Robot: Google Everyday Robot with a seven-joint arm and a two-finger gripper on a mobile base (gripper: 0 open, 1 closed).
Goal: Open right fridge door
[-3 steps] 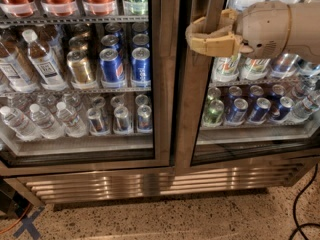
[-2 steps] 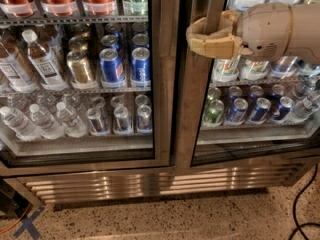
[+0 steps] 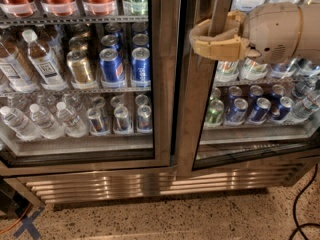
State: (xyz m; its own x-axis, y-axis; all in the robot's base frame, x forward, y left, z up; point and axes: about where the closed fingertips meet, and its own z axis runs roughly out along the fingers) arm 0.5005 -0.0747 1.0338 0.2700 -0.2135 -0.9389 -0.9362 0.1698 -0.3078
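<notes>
Gripper (image 3: 195, 39) at 2 o'clock, fingers closed, wrapped around the handle of the right fridge door (image 3: 192, 124); door slightly ajar.

Warm light from inside the fridge, with a duller floor beneath.
The glow came from within the cabinet and lit the bottles (image 3: 45, 59) and cans (image 3: 111, 64) behind the glass, strongest toward the upper left of the frame. The right fridge door (image 3: 196, 134) carried a soft vertical sheen down its brushed frame and pale reflections across its pane at lower right. The gripper (image 3: 216, 37), at upper right on that door's handle, was evenly lit in pale tan with a thin shadow under it. The steel grille (image 3: 125, 181) caught bright horizontal streaks, while the speckled floor (image 3: 200, 216) sat dimmer, darkest in the lower left corner.
</notes>
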